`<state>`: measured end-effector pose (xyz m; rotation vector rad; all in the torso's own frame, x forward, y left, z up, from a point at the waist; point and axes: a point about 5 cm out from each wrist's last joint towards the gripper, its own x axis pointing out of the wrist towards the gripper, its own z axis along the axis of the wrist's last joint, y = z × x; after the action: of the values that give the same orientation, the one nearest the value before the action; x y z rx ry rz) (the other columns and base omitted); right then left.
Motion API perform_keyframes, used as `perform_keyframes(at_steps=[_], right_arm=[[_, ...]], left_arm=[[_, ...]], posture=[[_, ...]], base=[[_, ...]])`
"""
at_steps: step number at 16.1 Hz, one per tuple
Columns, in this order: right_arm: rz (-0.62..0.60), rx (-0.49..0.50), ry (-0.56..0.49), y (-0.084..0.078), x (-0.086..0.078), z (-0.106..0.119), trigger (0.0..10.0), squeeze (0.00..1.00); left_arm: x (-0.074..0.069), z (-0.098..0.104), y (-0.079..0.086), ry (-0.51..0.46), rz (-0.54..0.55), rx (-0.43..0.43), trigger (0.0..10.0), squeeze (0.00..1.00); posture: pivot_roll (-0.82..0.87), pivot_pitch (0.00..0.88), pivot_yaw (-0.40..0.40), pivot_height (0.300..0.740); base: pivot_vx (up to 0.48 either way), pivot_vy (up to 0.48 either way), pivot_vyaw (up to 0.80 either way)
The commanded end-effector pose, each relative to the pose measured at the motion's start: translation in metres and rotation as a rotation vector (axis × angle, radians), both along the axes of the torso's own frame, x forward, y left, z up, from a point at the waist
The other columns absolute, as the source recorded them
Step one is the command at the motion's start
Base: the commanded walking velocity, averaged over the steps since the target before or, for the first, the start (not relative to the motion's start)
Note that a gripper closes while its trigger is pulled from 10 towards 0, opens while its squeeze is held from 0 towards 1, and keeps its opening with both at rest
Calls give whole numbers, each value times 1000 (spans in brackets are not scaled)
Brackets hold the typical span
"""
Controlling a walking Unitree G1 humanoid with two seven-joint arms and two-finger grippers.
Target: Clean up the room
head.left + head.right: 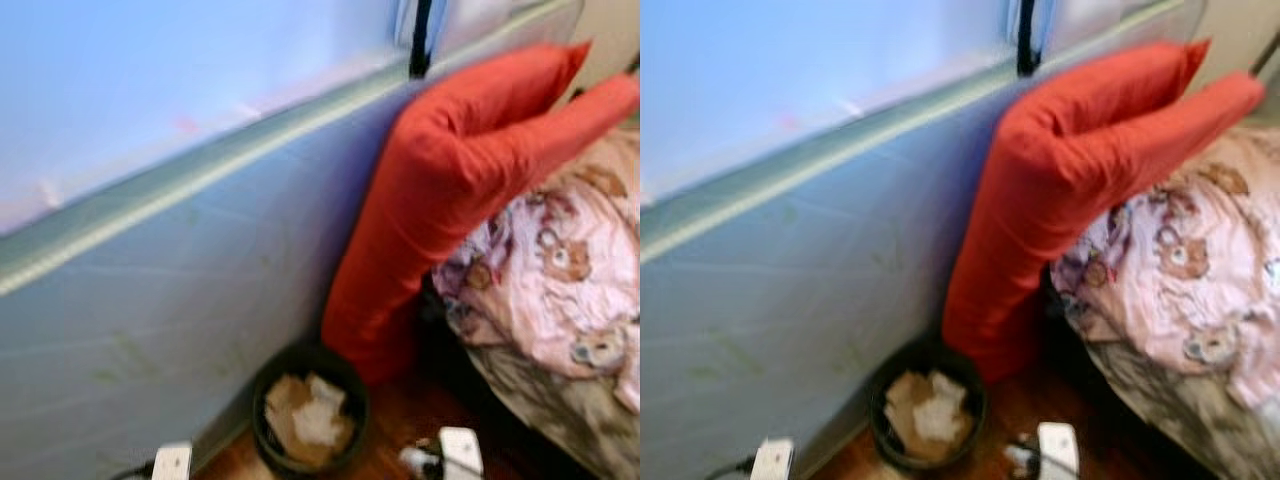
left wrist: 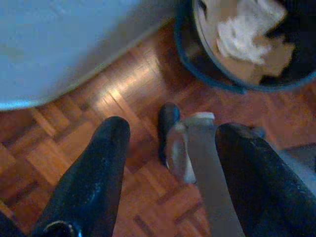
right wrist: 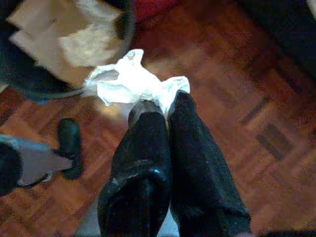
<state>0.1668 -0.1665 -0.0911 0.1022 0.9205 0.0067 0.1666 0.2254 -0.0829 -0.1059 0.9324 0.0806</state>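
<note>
While right tool (image 3: 165,106) pinches one tissue (image 3: 136,84), one bin (image 1: 262,420) alongside.

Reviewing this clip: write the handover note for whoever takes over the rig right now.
Right claw: shut on a crumpled white tissue, held low over the wood floor beside the black waste bin.
Left claw: open, empty, also low near the bin.
Bin already holds paper scraps; it stands by the wall next to the red cushion and bed.
Done: tissue picked up.
Left: move it over the bin and release.
</note>
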Motion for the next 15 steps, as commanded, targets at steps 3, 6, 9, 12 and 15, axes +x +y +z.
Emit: perform_keyframes(at_steps=[3,6,9,12,15], right_arm=[[-2,-36,12,-12,-4,-1,10000,0],[-3,-41,11,-15,-2,0,10000,0],[-22,-31,11,-16,0,1,10000,0],[-26,-29,6,-17,3,2,10000,0],[-27,-26,3,-16,3,2,10000,0]], left_arm=[[-8,-5,-5,27,-9,-10,10000,0],[-8,-5,-6,22,-8,-13,10000,0],[-9,-5,-6,23,-4,-18,10000,0],[-9,-5,-5,25,-2,-20,10000,0],[-9,-5,-5,23,1,-23,10000,0]], posture=[[6,108,-19,740],[6,109,-19,740],[6,109,-20,740],[7,108,-20,740],[7,107,-21,740]], base=[[0,81,256],[0,0,800],[0,0,267],[0,0,0],[0,0,0]])
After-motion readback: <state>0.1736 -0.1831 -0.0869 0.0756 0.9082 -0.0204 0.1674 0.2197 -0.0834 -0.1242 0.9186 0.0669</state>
